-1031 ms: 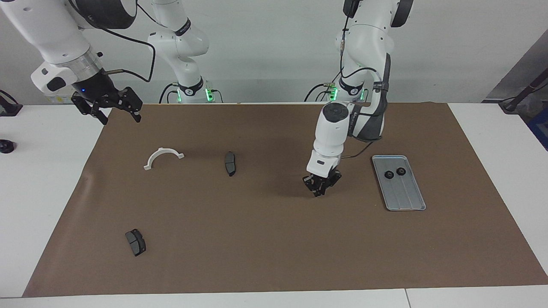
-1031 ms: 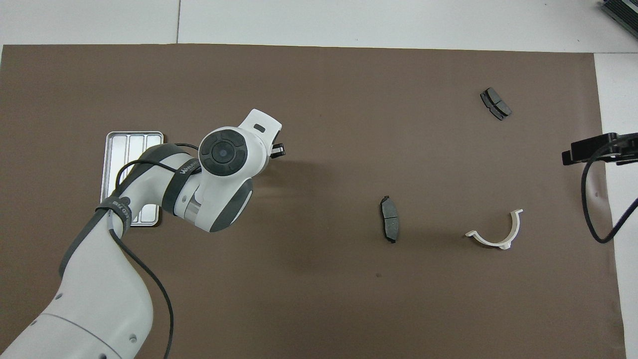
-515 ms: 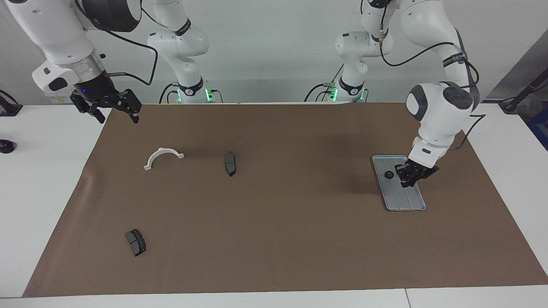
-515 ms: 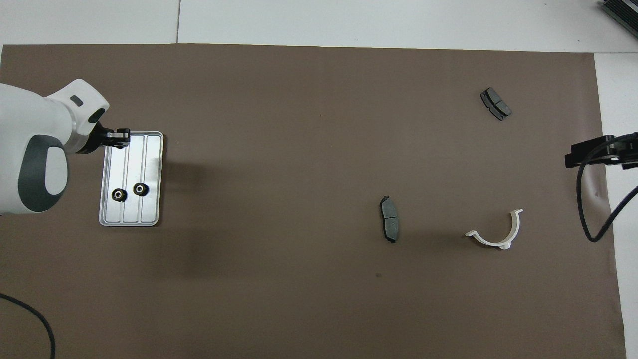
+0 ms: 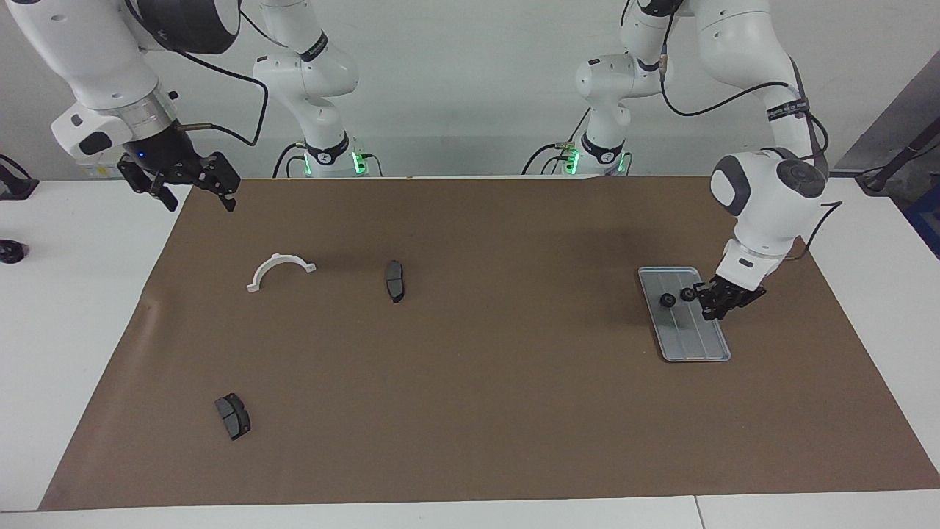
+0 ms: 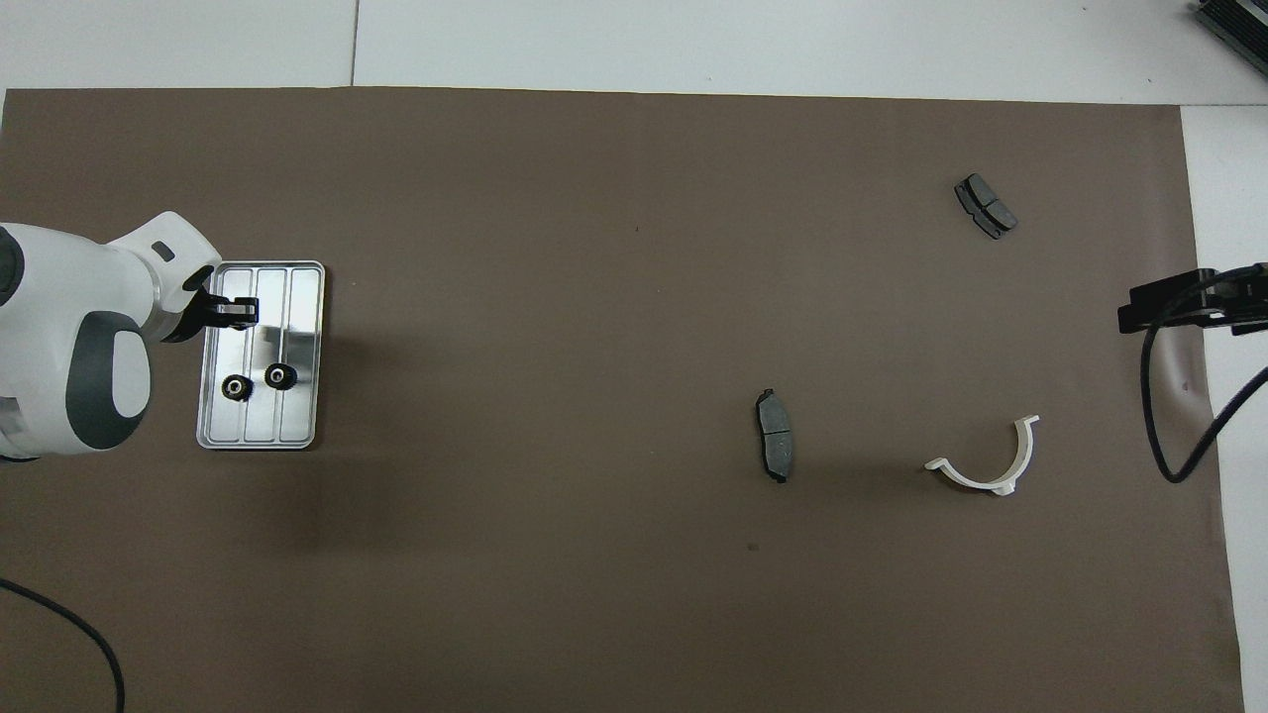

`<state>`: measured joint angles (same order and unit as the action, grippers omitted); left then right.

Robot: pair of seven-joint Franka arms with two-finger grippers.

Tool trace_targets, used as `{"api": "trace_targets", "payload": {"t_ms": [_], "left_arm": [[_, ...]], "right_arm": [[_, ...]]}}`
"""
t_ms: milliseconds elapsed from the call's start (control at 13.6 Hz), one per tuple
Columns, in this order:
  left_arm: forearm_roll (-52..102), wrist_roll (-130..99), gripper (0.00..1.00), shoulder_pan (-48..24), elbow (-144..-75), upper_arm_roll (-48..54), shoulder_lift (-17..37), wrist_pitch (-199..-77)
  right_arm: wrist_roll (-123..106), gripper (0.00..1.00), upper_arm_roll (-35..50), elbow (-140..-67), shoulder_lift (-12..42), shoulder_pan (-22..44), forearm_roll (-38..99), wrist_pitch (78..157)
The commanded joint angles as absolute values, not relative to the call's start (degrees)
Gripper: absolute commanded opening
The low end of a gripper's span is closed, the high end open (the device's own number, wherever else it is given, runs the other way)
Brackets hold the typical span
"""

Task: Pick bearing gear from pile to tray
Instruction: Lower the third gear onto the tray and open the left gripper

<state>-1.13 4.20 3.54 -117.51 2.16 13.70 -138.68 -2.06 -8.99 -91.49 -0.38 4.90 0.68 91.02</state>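
The silver tray (image 5: pixel 698 342) lies on the brown mat toward the left arm's end, also in the overhead view (image 6: pixel 302 337). Two small black gears (image 5: pixel 667 300) (image 5: pixel 688 294) lie in it, also in the overhead view (image 6: pixel 235 387) (image 6: pixel 280 375). My left gripper (image 5: pixel 717 303) hangs low over the tray's outer rim beside the gears, also in the overhead view (image 6: pixel 233 310); any load in it is hidden. My right gripper (image 5: pixel 192 192) waits open and empty, raised over the mat's corner at the right arm's end.
The loose parts lie on the mat: a white half-ring bracket (image 5: pixel 281 268), a dark brake pad (image 5: pixel 395 280) beside it, and a second brake pad (image 5: pixel 233 416) farther from the robots. No loose gear shows on the mat.
My left gripper swung from the middle of the mat to the tray, then shifted slightly along its rim toward the gears. The right arm barely moved.
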Motion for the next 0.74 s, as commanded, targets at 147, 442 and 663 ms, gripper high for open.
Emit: {"api": "trace_targets", "payload": {"t_ms": [147, 442, 663], "left_arm": [[-0.6, 4.7, 1.00, 1.7, -116.7, 2.0, 13.5, -140.1], [-0.7, 4.6, 1.00, -0.5, -111.6, 2.5, 8.5, -128.5], [-1.1, 4.1, 1.00, -3.8, -110.8, 2.5, 4.4, -121.0]], "right_arm": [[-1.2, 1.00, -9.0, -93.0, -1.8, 5.0, 0.6, 91.0], [-1.2, 1.00, -9.1, -93.0, -1.8, 4.9, 0.6, 91.0], [-1.2, 1.00, -9.0, -93.0, -1.8, 5.0, 0.6, 91.0]]}}
